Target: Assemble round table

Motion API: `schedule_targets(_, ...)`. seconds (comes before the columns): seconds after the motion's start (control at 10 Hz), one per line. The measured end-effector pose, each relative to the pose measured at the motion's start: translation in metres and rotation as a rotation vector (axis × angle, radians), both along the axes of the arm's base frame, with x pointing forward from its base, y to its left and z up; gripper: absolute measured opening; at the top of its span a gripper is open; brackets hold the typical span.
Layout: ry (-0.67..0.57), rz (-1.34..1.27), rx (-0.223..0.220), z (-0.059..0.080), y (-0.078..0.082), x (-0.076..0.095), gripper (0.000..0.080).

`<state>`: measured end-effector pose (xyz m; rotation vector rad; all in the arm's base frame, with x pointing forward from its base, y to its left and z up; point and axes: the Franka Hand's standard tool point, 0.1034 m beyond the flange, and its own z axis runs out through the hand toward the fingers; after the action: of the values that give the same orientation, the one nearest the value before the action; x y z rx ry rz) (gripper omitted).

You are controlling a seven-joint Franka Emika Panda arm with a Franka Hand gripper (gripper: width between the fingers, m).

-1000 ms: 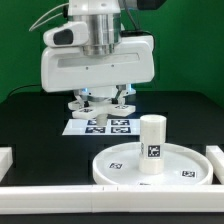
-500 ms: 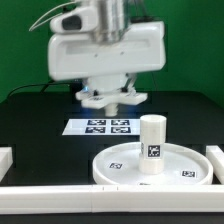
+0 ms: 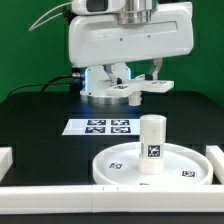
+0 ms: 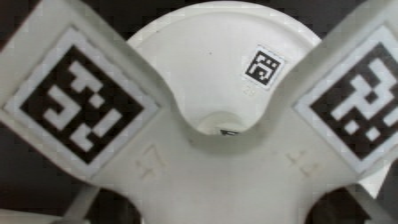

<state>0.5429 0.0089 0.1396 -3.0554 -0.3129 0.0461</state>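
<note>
My gripper [image 3: 126, 82] is shut on the small white four-armed cross piece [image 3: 137, 90] and holds it in the air above the marker board. The large round disc [image 3: 120, 168] lies at the front right of the exterior view, with the short cylindrical post [image 3: 152, 143] upright on it. In the wrist view the cross piece [image 4: 196, 160] fills most of the picture, two tagged arms spreading out. A rounded white part with a small tag [image 4: 214, 55] shows between the arms. My fingertips are hidden there.
The marker board [image 3: 100, 126] lies flat on the black table below the gripper. White border rails run along the front [image 3: 90, 197], the left [image 3: 5, 158] and the right [image 3: 216, 155]. A cable trails at the back left.
My gripper has risen from just above the marker board and moved toward the exterior view's right, carrying the cross piece. The disc and post have not moved.
</note>
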Motion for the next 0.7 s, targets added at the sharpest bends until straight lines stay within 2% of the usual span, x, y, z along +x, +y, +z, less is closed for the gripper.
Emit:
schedule_targets(0.1,-0.004,0.017,-0.006,0.002,0.003,0.003,0.0446)
schedule_targets(0.2,-0.022,0.056,-0.020,0.008,0.011,0.014,0.0446)
schedule_targets(0.3,-0.027,0.088,-0.024,0.008,0.013,0.025,0.0446)
schedule_targets(0.4,-0.029,0.127,-0.035,0.003,0.014,0.032,0.0446)
schedule_targets(0.7,-0.009,0.169,-0.043,-0.011,0.024,0.033,0.0446)
